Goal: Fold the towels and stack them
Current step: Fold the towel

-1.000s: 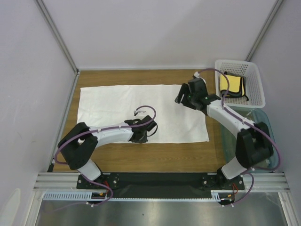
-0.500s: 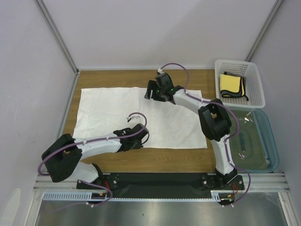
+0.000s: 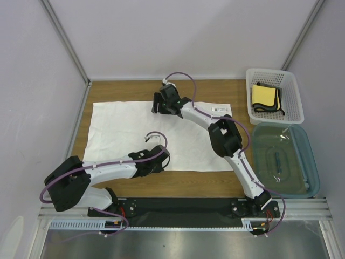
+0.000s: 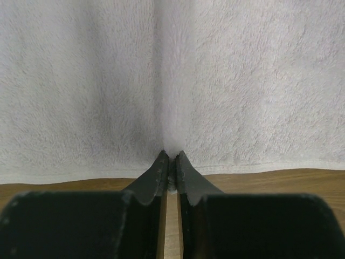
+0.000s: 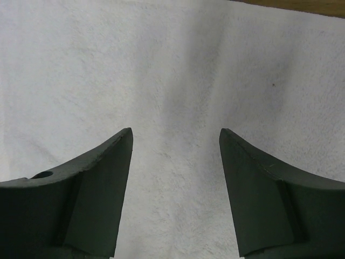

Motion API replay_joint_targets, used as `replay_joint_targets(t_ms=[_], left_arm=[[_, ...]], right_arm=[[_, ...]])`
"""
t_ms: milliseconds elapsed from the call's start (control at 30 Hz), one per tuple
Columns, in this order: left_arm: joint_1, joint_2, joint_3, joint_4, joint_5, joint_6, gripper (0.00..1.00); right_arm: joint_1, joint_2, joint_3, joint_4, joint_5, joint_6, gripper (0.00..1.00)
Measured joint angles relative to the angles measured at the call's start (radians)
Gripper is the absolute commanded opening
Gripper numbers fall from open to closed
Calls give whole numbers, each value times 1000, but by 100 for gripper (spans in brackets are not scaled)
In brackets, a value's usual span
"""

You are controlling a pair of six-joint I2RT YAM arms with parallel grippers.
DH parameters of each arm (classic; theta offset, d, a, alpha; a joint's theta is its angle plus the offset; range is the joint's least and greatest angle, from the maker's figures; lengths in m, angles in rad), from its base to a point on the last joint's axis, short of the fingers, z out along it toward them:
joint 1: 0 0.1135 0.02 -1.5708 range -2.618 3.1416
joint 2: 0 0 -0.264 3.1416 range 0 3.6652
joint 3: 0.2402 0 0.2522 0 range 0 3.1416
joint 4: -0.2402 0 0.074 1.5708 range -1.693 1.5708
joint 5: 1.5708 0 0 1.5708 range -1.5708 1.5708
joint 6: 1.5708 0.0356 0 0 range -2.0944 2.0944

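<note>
One white towel [image 3: 124, 132], one yellow towel [image 3: 263, 95], perhaps one dark towel [image 3: 277, 100] beneath it; one basket [image 3: 269, 74]; one clear tub [image 3: 295, 162].

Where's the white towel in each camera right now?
Top external: towel spread flat, centre-left of table.
Left wrist: fills upper frame; left gripper pinches its hem.
Right wrist: fills frame under open right gripper.
Shared landmark: wooden table, bottom strip left wrist, top-right corner right wrist.
</note>
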Motion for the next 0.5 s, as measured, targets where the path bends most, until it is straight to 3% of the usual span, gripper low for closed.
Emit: replay_joint_targets(t_ms=[500], left_arm=[[-8,-39,-43,37,-3,-14,13]], right_arm=[[28,69,134,-98,196,-95,57]])
